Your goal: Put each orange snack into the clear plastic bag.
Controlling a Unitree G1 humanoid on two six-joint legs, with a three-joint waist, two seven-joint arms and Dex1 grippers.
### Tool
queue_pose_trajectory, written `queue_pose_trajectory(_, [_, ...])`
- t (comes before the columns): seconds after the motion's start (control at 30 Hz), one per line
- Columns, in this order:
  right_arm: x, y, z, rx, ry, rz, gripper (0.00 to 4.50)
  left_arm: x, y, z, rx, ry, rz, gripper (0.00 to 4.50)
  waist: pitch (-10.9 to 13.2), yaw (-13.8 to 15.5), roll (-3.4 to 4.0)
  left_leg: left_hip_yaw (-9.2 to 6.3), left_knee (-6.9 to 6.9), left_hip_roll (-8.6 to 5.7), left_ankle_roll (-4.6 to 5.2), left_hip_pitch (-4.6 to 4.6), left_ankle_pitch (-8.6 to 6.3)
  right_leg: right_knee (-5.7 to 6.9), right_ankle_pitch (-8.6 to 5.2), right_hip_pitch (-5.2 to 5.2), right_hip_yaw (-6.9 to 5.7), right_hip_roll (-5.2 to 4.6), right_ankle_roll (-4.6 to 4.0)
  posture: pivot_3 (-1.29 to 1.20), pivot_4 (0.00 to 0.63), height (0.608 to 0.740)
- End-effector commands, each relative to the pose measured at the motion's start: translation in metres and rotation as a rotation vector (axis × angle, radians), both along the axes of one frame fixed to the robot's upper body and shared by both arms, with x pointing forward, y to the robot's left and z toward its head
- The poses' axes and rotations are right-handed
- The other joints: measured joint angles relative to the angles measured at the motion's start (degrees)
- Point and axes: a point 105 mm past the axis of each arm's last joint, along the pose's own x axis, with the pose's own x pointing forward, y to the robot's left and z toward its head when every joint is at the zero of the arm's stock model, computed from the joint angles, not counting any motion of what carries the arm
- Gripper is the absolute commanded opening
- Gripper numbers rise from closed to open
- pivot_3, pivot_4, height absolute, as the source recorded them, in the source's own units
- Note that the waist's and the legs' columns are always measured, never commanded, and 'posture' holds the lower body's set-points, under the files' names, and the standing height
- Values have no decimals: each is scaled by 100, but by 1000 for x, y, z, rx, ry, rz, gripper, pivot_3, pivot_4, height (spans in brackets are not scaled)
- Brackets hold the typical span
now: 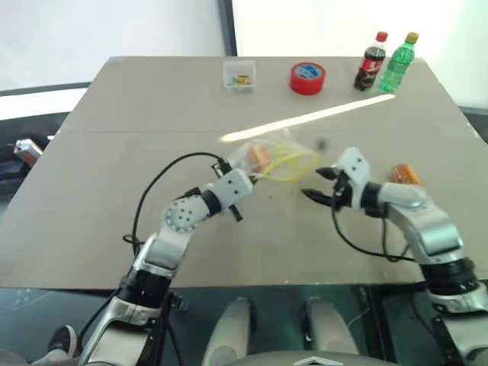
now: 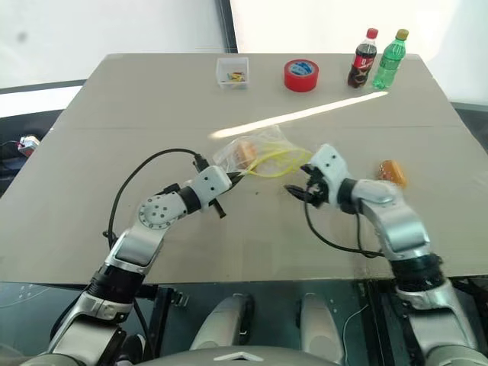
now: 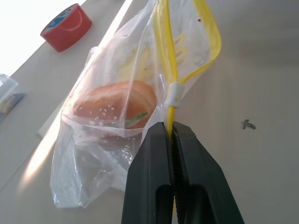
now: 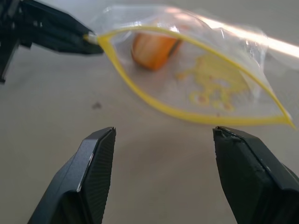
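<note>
The left gripper (image 3: 172,140) has its jaws pinched tight on the yellow strip of the clear plastic bag (image 1: 278,158), holding its mouth open mid-desk (image 1: 152,114). Inside sits one speckled orange snack (image 3: 112,106). The right gripper (image 1: 323,185), jaws wide and empty, faces the bag's mouth, with the other orange snack (image 1: 405,174) lying beside its arm.

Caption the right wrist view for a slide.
Open right gripper faces the clear plastic bag, its yellow-edged mouth held by the left gripper, one orange snack inside.
</note>
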Motion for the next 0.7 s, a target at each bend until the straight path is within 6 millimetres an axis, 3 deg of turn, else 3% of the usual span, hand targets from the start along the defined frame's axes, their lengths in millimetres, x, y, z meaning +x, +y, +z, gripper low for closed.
queue_pose_trajectory(0.03, [13, -82, 28, -117, -103, -292, 3387, 1, 0, 8, -16, -34, -12, 0, 0, 40, 0, 1, 1, -2, 0, 0, 0, -3, 0, 2, -1, -2, 0, 0, 150, 740])
queue_pose_trajectory(0.17, [19, -137, 27, -233, -118, -490, 3387, 1, -2, 5, -14, -23, -26, 0, 0, 57, -1, 7, 2, 4, 0, 6, 0, -4, 0, 4, 1, 1, 0, 0, 150, 740])
queue_pose_trajectory(0.27, [24, -158, 23, -248, -106, -595, 3387, 2, -2, 5, -12, -22, -29, 0, 0, 57, 0, 8, 0, 7, 0, 7, 0, -2, 0, 4, 0, 3, -1, 0, 150, 740])
queue_pose_trajectory(0.5, [25, -171, 5, -110, 25, -742, 3387, 2, -1, 5, -13, -29, -23, 0, 0, 76, 0, 15, 3, 3, 1, 4, 0, -4, 0, 4, 9, -1, 0, 0, 150, 740])
queue_pose_trajectory(0.6, [24, -167, 0, -90, 58, -730, 3387, 1, 0, 4, -11, -29, -19, 0, -1, 103, 0, 14, 3, 3, 1, 4, 0, -4, 0, 5, 7, -1, 1, 0, 150, 740])
queue_pose_trajectory(0.7, [23, -164, -1, -62, 73, -733, 2562, 1, 1, 4, -10, -29, -12, 0, -1, 109, 0, 12, 3, 2, 1, 5, 0, -6, 0, 10, 7, -1, 1, 0, 150, 740])
